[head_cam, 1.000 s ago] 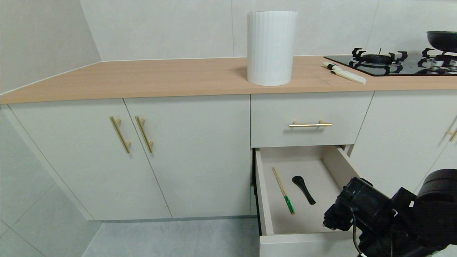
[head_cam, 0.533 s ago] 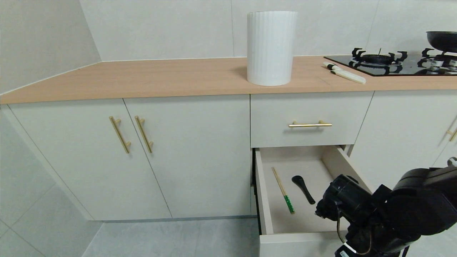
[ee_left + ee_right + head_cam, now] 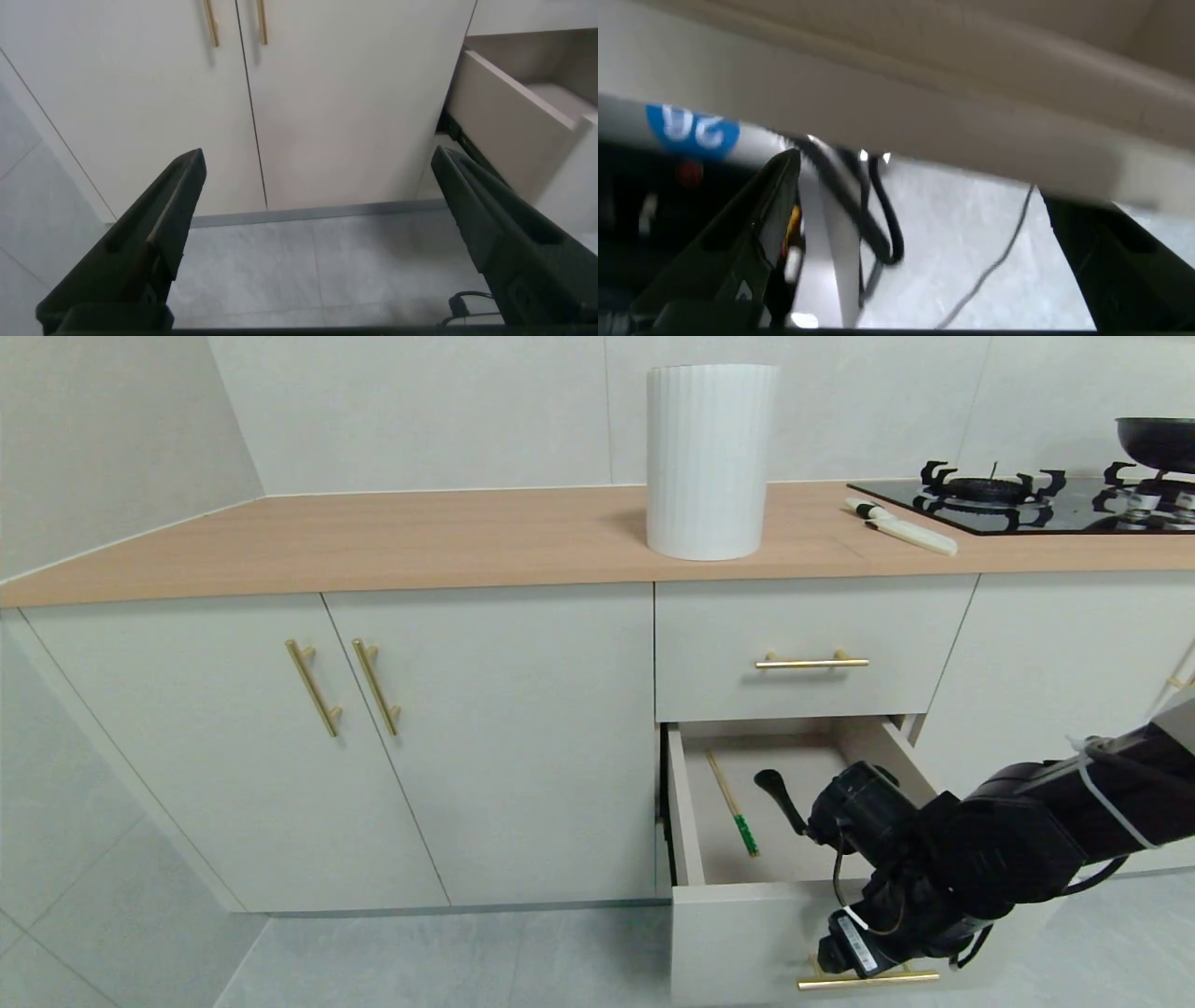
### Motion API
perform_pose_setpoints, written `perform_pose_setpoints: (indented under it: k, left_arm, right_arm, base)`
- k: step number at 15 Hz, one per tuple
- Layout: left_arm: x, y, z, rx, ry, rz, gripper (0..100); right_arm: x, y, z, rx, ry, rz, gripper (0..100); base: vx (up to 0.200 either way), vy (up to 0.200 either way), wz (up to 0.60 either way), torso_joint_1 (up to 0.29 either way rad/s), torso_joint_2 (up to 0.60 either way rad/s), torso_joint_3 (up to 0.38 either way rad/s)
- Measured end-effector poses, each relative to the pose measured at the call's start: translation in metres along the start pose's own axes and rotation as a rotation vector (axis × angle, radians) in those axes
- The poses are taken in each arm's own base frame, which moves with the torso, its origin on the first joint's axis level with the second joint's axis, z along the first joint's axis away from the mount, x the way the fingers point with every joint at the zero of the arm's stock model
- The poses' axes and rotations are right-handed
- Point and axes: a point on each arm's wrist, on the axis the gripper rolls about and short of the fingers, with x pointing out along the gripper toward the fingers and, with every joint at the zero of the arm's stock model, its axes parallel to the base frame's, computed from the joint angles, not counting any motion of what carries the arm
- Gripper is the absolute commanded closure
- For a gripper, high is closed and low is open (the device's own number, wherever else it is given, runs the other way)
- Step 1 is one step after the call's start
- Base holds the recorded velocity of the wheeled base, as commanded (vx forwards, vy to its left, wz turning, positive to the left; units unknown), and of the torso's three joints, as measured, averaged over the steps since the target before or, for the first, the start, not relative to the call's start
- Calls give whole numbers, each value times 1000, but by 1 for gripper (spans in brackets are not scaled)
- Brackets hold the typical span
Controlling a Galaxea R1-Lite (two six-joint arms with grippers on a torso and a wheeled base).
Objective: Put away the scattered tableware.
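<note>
Chopsticks, spoon inside drawer, head view

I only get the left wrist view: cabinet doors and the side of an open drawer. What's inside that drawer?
Observer: On its floor lie chopsticks and a black spoon, side by side and not touching.
Operator: Where is the right gripper?
Observer: The right gripper is low at the front of the drawer, just above its gold handle, with its fingers apart.
Operator: Is anything on the counter?
Observer: A knife lies on the counter between a tall white container and the stove.
</note>
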Motion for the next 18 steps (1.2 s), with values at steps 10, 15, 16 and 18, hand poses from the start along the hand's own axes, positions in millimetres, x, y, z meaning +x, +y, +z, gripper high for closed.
perform_pose_setpoints:
  k: [10,15,16,18]
  left_arm:
    - [0,0,0,0,0,0,0]
    - [0,0,0,0,0,0,0]
    - [0,0,0,0,0,0,0]
    - [0,0,0,0,0,0,0]
  right_arm:
    - [53,-11,33,195,-216,-60,0]
    - [78,-14,50,277,-403,-80,0]
    - [83,-15,53,290,-431,-82,0]
    - [93,-18,58,320,-498,-79,0]
  base:
    - [0,0,0,0,0,0]
    - [0,0,0,0,0,0]
    - [0,0,0,0,0,0]
    - [0,0,0,0,0,0]
